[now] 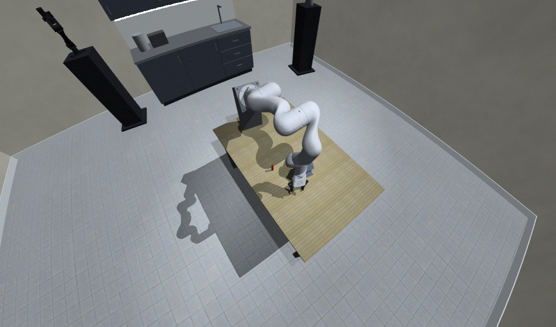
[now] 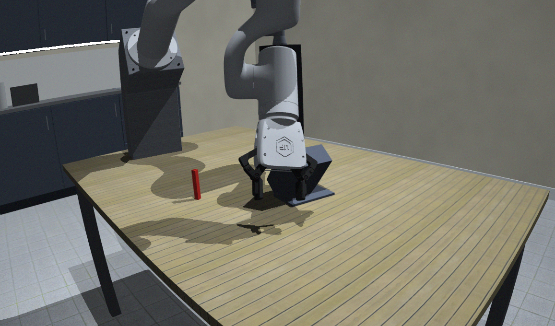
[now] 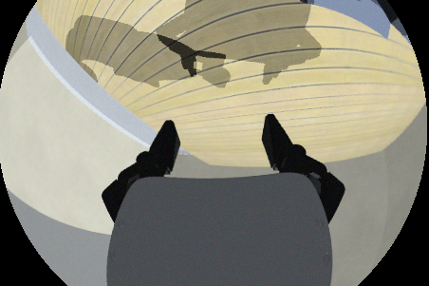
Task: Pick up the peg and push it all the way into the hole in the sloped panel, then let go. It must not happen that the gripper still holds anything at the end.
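A plank table (image 2: 393, 250) stands on a grey tiled floor, with dark cabinets (image 2: 36, 141) and plain walls behind it.

Nearest the front edge there is only planking and the arm's shadow. Further in, about mid-table, the gripper (image 2: 277, 195) hangs low over the wood, pointing straight down, fingers (image 2: 257, 190) spread wide with nothing between them. In the wrist view only planks and shadow lie beyond the fingertips.

Just behind the gripper sits the panel block (image 2: 317, 161), a dark wedge on a thin base plate, mostly hidden by the gripper body; its hole cannot be seen from here.

The peg (image 2: 195, 184) stands to the side of the gripper, nearer the left edge, apart from both gripper and block. It is a small, slim red bar, upright on its end, partly in the arm's shadow, and looks untouched.

Toward the far left corner rises the arm's grey pedestal (image 2: 149, 133).

By my judgement nothing of the task is done yet: the peg is not grasped, so reaching it, gripping, carrying, inserting and releasing all remain.
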`<state>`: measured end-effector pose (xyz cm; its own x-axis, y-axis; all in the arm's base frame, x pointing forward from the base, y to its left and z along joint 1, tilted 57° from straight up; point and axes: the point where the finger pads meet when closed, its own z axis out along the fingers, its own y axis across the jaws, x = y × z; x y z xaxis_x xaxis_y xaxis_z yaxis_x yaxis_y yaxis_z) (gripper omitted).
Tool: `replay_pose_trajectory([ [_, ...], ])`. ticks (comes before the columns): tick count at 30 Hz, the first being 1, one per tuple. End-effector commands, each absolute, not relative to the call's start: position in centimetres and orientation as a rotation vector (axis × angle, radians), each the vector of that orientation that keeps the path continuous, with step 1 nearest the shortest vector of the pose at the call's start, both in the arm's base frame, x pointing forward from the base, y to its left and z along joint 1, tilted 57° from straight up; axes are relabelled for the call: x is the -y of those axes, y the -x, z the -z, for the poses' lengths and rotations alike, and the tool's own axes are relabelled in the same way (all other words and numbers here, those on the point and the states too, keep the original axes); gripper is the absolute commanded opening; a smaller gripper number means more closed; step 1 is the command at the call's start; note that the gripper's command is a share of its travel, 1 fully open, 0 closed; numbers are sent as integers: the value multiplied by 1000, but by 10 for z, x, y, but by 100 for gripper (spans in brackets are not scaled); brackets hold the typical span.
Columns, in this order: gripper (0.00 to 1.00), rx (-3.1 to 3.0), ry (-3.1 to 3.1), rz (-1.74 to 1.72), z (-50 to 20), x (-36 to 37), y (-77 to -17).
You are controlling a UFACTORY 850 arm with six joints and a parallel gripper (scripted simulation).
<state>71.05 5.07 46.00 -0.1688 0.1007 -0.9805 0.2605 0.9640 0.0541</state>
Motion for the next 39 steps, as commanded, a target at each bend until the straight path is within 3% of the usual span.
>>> replay_pose_trajectory([
  [1, 100, -1779, -178, 186, -440, -37, -698],
  [39, 100, -2081, 610, 324, -251, 30, -513],
])
